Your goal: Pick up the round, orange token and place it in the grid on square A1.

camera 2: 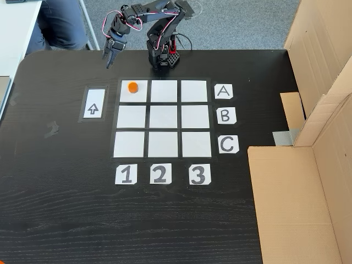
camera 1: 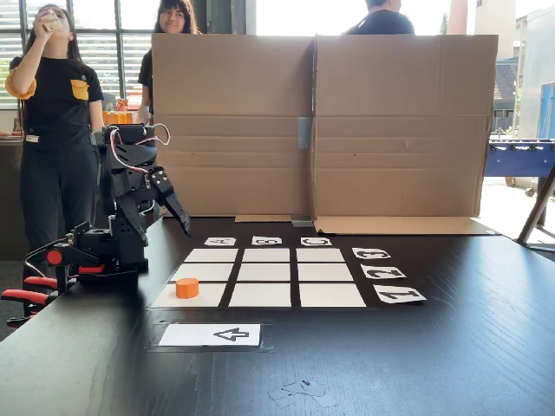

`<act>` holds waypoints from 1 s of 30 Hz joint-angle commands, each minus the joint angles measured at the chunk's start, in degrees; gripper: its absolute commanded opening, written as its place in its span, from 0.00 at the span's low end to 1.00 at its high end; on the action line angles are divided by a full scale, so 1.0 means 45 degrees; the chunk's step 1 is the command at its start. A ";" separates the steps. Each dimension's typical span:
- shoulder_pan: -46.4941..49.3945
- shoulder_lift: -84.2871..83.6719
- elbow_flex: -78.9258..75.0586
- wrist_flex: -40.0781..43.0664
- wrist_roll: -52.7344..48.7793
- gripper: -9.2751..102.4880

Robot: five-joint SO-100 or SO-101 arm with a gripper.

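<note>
Black wooden table (camera 2: 66, 220) with a three-by-three grid (camera 2: 163, 117) of white paper cells; cards reading A, B, C (camera 2: 223, 91) run along one edge, cards 1, 2, 3 (camera 2: 126, 174) along another, and a separate white card with a black arrow (camera 2: 94, 103) lies beside it. The orange token (camera 2: 132, 87) stands upright on square A1 (camera 2: 133, 94), the corner cell, near its edge. The black arm's gripper (camera 2: 108, 56) hangs above bare table off the grid, fingers apart and holding nothing; a folded cardboard screen (camera 1: 321, 121) and standing people (camera 1: 52, 130) are behind.
</note>
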 commanded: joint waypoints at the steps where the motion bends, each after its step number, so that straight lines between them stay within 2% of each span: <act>1: 0.0918 0.1074 -0.0293 0.0430 -0.0273 0.30; 13: 0.3887 0.4238 0.2285 0.2090 -0.0781 0.25; 23: 0.6152 0.6367 0.5469 0.2070 -0.1035 0.22; 30: 0.6836 0.6934 0.6953 0.1328 -0.1113 0.17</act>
